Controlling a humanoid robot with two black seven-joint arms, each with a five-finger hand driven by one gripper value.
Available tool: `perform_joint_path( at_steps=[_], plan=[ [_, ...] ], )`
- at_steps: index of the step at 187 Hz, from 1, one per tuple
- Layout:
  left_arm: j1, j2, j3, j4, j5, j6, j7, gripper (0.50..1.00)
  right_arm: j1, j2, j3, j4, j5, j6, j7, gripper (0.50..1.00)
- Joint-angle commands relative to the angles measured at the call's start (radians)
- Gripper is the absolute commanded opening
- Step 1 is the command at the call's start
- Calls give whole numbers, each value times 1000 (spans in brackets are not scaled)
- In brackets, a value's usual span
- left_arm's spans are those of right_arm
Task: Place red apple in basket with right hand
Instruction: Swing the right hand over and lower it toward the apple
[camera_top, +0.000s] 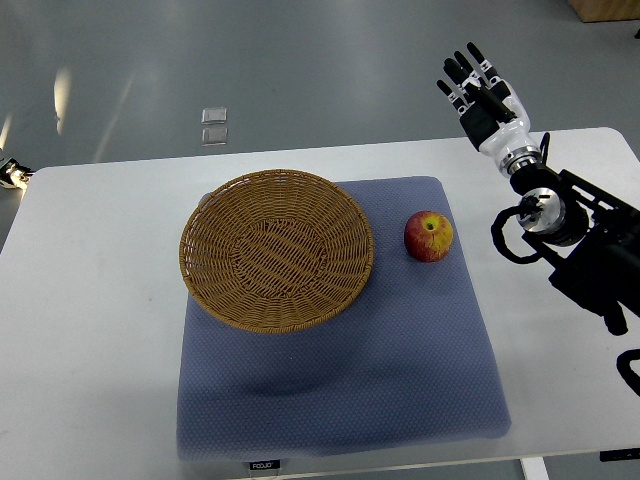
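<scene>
At the far left edge of the frame a small thing (10, 173) was cut off, and it was too tiny to name. No left hand showed anywhere. The basket (276, 250) sat left of the middle, on a blue mat (340, 380) that lay on the white tabletop (90, 330). The basket had nothing in it. Just to its right, on the same mat and not touching it, sat the red apple (429, 236). It was round, so it had no long side. The right hand (482, 96) was in the upper right of the frame, up and to the right of the apple and well apart from it. Its fingers (462, 75) were straight and close side by side, holding nothing. The thumb was hard to see. The arm ran off the right edge.
</scene>
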Motion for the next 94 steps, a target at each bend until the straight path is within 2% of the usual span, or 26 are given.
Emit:
perform_joint_path(
  at_steps=[1, 39, 54, 66, 67, 69, 83, 84, 94],
  plan=[
    [0, 0, 0, 0, 0, 1, 0, 1000, 2, -71, -8, 50, -69, 8, 0, 917],
    [0, 0, 0, 0, 0, 1, 0, 1000, -11, -195, -6, 156, -327, 54, 11, 917],
    [0, 0, 0, 0, 0, 1, 0, 1000, -14, -255, -8, 213, -449, 101, 14, 917],
    [0, 0, 0, 0, 0, -1, 0, 1000, -14, -263, -8, 219, -465, 109, 14, 917],
    [0, 0, 0, 0, 0, -1, 0, 1000, -14, -304, -6, 252, -547, 150, 14, 917],
    [0, 0, 0, 0, 0, 1, 0, 1000, -12, -313, -6, 260, -563, 160, 14, 917],
    [0, 0, 0, 0, 0, 1, 0, 1000, -9, -329, -5, 276, -590, 175, 14, 917],
    [0, 0, 0, 0, 0, 1, 0, 1000, -2, -368, -6, 318, -657, 209, 17, 917],
    [0, 0, 0, 0, 0, -1, 0, 1000, 9, -404, -6, 360, -731, 232, 18, 917]
  ],
)
